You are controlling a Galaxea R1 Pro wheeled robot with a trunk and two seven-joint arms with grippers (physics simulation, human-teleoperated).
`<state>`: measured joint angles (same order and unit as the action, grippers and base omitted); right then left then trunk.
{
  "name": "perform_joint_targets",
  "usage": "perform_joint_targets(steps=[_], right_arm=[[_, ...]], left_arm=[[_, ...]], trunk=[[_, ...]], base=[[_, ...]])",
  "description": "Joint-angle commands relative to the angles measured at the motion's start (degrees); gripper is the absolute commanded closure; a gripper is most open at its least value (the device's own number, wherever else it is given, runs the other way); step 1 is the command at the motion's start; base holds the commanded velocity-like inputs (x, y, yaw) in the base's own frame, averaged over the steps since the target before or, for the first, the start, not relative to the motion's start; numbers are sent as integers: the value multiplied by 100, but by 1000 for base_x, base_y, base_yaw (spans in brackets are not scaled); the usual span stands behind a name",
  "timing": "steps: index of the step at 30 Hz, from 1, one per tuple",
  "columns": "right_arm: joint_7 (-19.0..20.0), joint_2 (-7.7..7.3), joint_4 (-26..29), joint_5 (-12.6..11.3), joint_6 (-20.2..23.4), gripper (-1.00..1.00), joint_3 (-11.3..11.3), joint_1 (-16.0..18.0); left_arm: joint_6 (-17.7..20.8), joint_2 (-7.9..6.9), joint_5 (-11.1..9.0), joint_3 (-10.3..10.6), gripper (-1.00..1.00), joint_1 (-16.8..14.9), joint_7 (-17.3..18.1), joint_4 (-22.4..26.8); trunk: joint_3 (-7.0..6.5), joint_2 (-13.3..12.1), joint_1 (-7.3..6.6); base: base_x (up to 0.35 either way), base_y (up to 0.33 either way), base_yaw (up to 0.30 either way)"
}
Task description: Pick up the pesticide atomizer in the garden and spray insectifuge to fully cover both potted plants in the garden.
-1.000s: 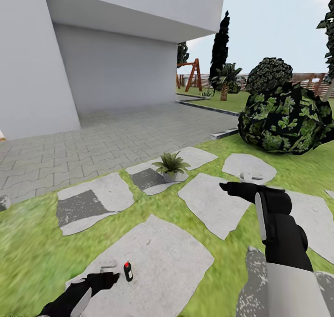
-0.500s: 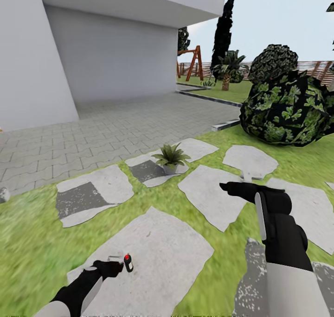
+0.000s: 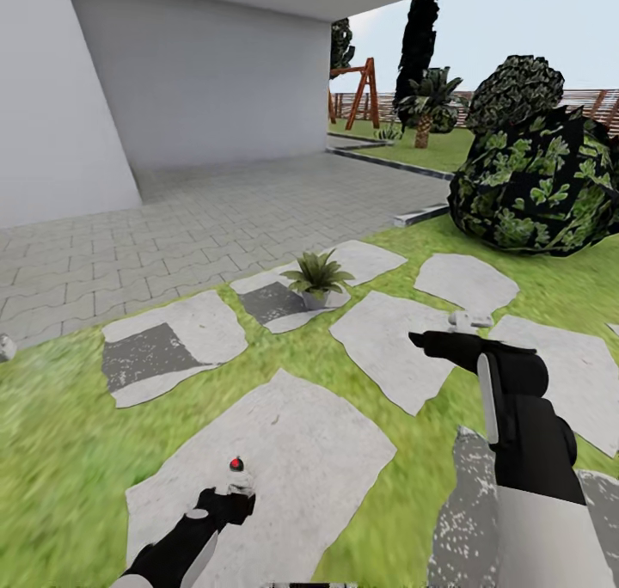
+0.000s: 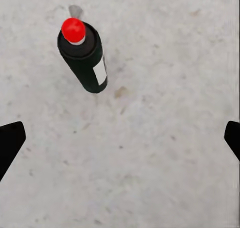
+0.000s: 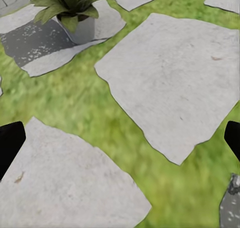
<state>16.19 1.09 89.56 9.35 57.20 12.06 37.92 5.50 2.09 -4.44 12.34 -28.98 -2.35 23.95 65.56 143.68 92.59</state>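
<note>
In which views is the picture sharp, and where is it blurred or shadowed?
Head view: grass near the left gripper is smeared, the paving is crisp. Left wrist view: the pesticide atomizer is sharp, with a faint shadow on the stone. Right wrist view: grass is soft, the potted plant is fairly clear.

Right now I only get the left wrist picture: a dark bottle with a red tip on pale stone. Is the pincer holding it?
Observer: No. The head view shows the left pincer open just short of the pesticide atomizer, which stands on a stepping stone set in lawn.
Operator: Any plants around?
Observer: One potted plant sits on a farther stone, beside grey paving.
Operator: And the other arm?
Observer: The right pincer is open and empty, held out above the stones.
</note>
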Motion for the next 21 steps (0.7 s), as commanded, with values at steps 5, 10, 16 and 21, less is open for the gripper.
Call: perform_joint_targets(steps=[5, 10, 16, 21], right_arm=[[59, 5, 53, 46, 19, -100, 14, 5], [59, 5, 66, 39, 19, -100, 15, 0], [59, 5, 69, 44, 19, -100, 9, -3], [59, 10, 73, 39, 19, -100, 7, -4]], left_arm=[[-587, 53, -59, 29, -100, 74, -41, -57], [-1143, 15, -86, -21, -100, 155, -51, -170], [-1467, -9, -75, -43, -100, 286, -214, -200], [-1694, -49, -84, -46, -100, 330, -357, -226]], trunk=[[116, 9, 11], [227, 16, 24], [360, 24, 40], [471, 30, 53]], base=[[0, 0, 0], [0, 0, 0], [0, 0, 0], [0, 0, 0]])
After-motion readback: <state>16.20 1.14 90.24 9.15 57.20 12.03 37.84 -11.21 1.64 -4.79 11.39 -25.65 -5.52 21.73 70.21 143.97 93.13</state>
